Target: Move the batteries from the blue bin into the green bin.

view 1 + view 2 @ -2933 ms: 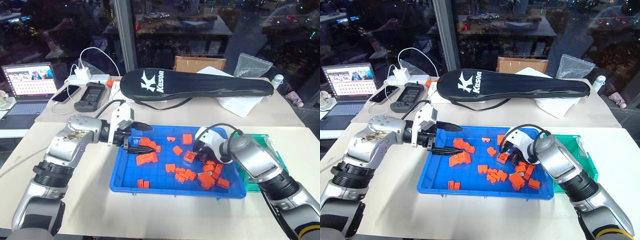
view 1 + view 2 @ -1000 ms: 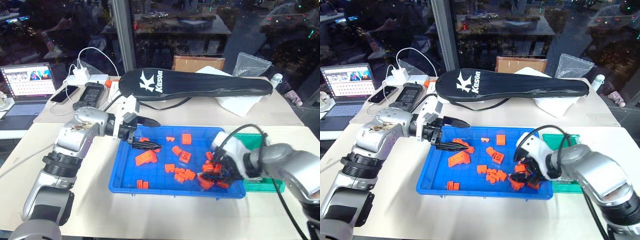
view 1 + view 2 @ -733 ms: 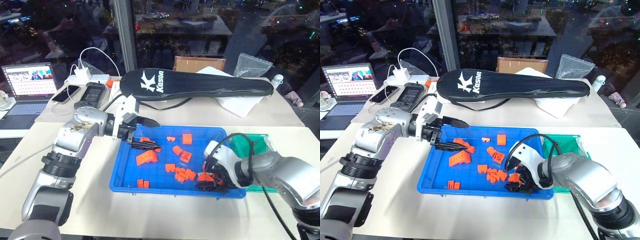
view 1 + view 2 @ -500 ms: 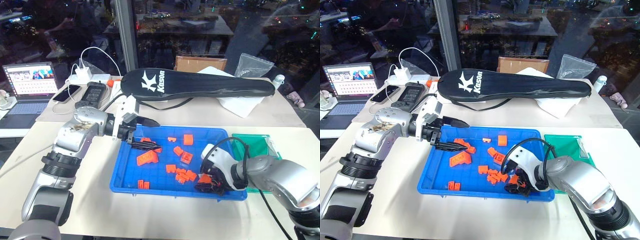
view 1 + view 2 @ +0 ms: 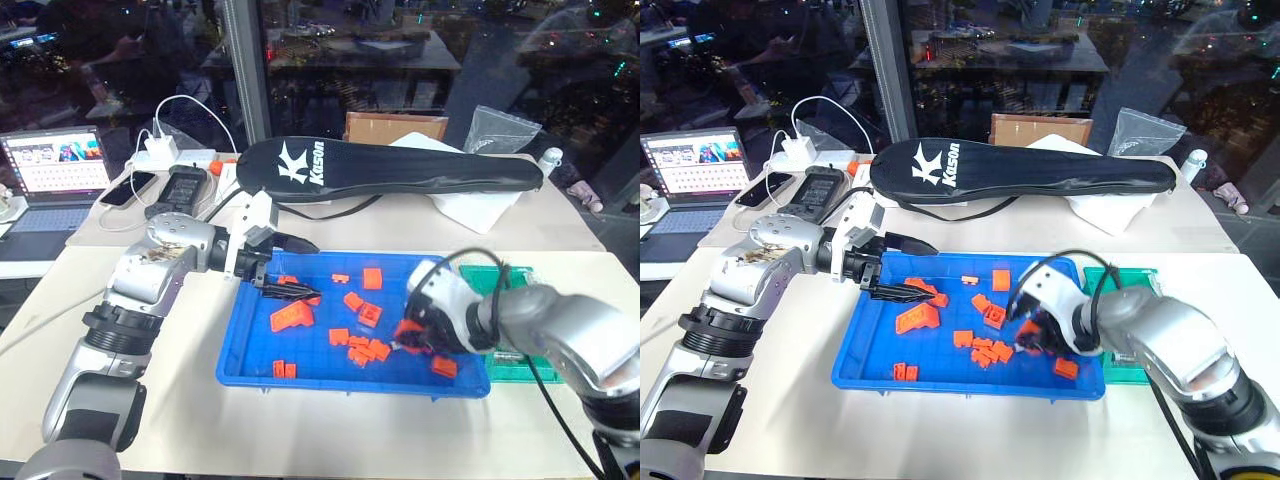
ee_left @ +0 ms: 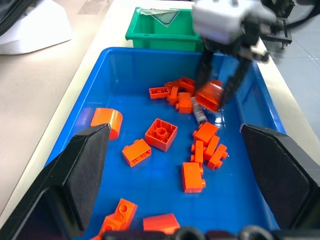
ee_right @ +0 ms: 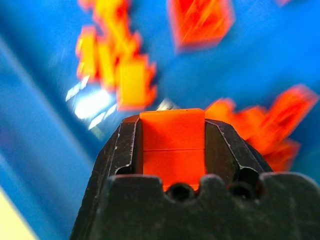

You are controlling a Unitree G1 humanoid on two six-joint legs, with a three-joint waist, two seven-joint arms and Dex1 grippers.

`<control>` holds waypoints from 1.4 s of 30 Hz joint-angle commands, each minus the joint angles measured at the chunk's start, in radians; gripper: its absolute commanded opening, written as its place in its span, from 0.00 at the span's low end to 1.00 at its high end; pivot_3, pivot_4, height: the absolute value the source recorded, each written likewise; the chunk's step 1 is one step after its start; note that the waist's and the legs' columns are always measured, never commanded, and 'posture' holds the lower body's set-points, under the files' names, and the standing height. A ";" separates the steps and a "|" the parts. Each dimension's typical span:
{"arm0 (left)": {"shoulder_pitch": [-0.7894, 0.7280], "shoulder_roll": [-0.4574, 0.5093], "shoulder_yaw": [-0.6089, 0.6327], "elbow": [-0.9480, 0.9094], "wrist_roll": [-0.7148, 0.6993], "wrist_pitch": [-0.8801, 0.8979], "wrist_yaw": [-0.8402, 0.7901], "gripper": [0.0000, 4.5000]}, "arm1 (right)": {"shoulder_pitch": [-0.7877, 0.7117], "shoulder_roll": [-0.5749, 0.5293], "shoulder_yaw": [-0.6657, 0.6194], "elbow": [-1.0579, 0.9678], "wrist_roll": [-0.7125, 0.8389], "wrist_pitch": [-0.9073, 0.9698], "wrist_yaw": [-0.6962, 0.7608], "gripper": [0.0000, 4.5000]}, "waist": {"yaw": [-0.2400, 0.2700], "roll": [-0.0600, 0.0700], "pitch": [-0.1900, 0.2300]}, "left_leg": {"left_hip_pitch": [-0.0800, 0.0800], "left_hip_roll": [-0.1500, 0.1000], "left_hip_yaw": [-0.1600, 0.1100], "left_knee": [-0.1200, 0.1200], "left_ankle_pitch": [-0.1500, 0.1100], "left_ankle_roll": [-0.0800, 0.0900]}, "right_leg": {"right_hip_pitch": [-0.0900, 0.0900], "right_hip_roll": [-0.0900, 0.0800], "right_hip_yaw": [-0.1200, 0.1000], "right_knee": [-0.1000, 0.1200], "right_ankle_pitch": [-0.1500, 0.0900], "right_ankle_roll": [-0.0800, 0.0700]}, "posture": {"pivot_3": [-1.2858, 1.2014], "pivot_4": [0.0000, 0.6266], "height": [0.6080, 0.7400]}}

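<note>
The blue bin (image 5: 330,384) lies mid-table with several orange blocks scattered in it. One grey battery (image 6: 200,113) rests on its floor among the blocks. My right gripper (image 5: 408,338) hangs just above that spot, shut on an orange block (image 7: 172,145), which also shows as the orange block (image 6: 210,95) in the left wrist view. My left gripper (image 5: 298,268) stands open over the bin's far left part, holding nothing. The green bin (image 6: 165,27) sits beside the blue bin's right end, partly hidden by my right arm.
A black racket case (image 5: 390,172) lies across the table behind the bins, with a white cloth (image 5: 480,210) at its right. A laptop (image 5: 60,165), a phone and a charger sit at the far left.
My right gripper closed on an orange block near the blue bin's front right corner and lifted it up and inward. The left arm has stayed where it was.
</note>
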 commanded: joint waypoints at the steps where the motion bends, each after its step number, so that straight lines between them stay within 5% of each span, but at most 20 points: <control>1: -0.006 0.008 0.012 -0.031 0.000 -0.016 0.001 1.00 | -0.036 0.005 0.023 0.129 -0.117 -0.140 -0.067 0.33 | 0.002 0.000 0.000 | 0.000 0.000 0.000 0.000 0.000 0.000 | 0.000 0.000 0.000 0.000 0.000 0.000 | 0.52 0.24 0.93; 3: -0.003 0.007 0.012 -0.035 -0.001 -0.015 0.004 1.00 | -0.057 0.021 0.050 0.203 -0.167 -0.213 -0.085 0.33 | 0.005 0.000 0.000 | -0.001 0.000 0.000 0.001 0.000 0.000 | 0.000 0.000 0.000 -0.001 0.000 0.000 | 0.52 0.24 0.93; 5: -0.002 0.007 0.013 -0.037 -0.001 -0.014 0.006 1.00 | -0.072 0.040 0.064 0.248 -0.198 -0.262 -0.091 0.55 | 0.006 0.000 0.000 | -0.001 0.000 0.000 0.000 0.000 0.000 | 0.000 0.000 0.000 -0.001 0.000 -0.001 | 0.52 0.24 0.93; 12: 0.009 0.013 0.020 -0.050 -0.005 -0.009 0.013 1.00 | -0.064 0.003 0.041 0.234 -0.204 -0.281 -0.018 1.00 | 0.007 0.000 0.000 | -0.001 0.000 0.000 0.000 0.000 0.000 | 0.000 0.000 0.000 0.000 0.001 -0.001 | 0.52 0.24 0.93; 19: 0.007 0.011 0.014 -0.045 -0.003 -0.013 0.010 1.00 | 0.026 -0.273 0.014 0.101 -0.103 -0.495 0.374 1.00 | 0.017 0.000 0.000 | -0.002 0.000 0.000 0.000 0.000 0.000 | 0.000 0.000 0.000 -0.002 0.000 0.000 | 0.52 0.24 0.93; 24: 0.000 0.003 0.006 -0.035 0.010 -0.029 0.013 1.00 | 0.109 -0.356 0.084 0.066 -0.169 -0.642 0.487 1.00 | 0.002 0.000 0.000 | 0.000 0.000 0.000 0.000 0.000 0.000 | 0.001 0.000 0.000 -0.001 -0.002 0.003 | 0.52 0.24 0.93; 42: 0.007 0.009 0.023 -0.049 0.006 -0.016 0.032 1.00 | 0.140 -0.277 0.242 0.142 -0.385 -0.784 0.582 1.00 | -0.005 0.000 0.000 | 0.000 0.000 0.000 0.001 0.000 0.000 | 0.001 0.000 0.000 -0.001 -0.002 0.003 | 0.52 0.24 0.93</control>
